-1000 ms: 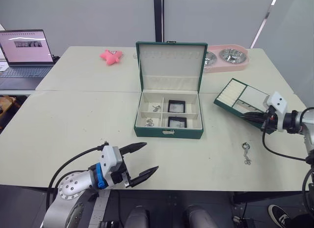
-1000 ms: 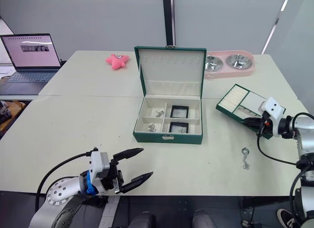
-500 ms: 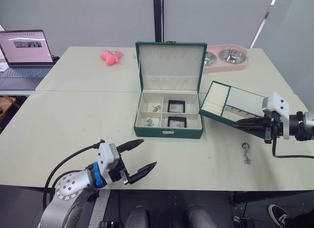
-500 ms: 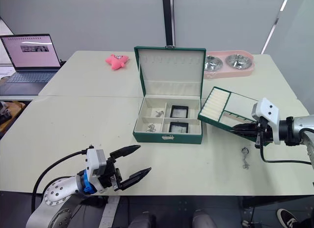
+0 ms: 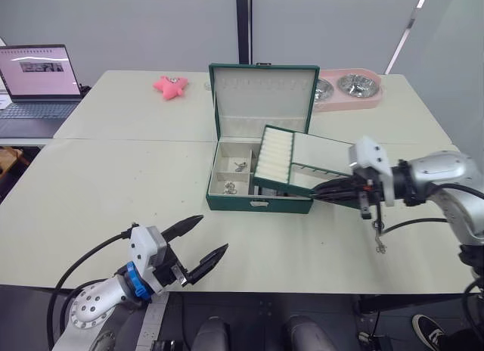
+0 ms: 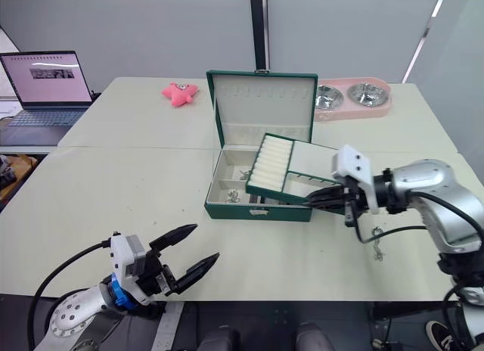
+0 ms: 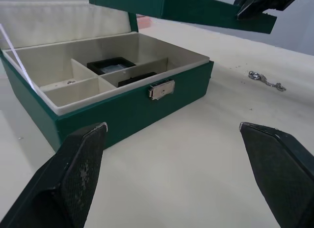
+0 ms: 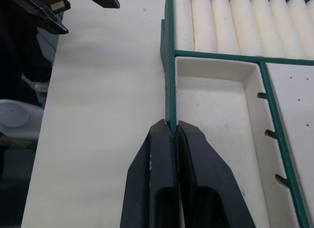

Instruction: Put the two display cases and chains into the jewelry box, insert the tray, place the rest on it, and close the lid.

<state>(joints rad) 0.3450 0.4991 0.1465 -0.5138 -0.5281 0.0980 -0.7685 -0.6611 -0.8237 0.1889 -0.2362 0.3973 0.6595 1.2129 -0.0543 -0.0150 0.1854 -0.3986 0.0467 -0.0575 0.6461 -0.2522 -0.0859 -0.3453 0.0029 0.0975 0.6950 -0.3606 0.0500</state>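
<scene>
At the desk's far left edge sits an open laptop (image 5: 39,82), and a pink star-shaped toy (image 5: 171,86) lies further along the far side. The left gripper (image 5: 195,254) hangs just off the near edge, its two black fingers spread wide apart and holding nothing.

The jewelry box (image 5: 259,203) stands mid-desk, its lid (image 5: 262,101) propped upright at the back. Two chains (image 5: 235,177) lie in its left compartments; the left wrist view shows the two display cases (image 7: 114,67) in the compartments beside them.

The tray (image 5: 301,164) is held tilted above the box's right half — its ribbed strip faces left. The right gripper (image 6: 327,197) has its fingers pressed together on the tray's green rim (image 8: 169,90).

A further chain (image 5: 380,235) lies on the desk nearer the right edge. A pink holder with two metal bowls (image 5: 349,88) sits by the far right corner.
</scene>
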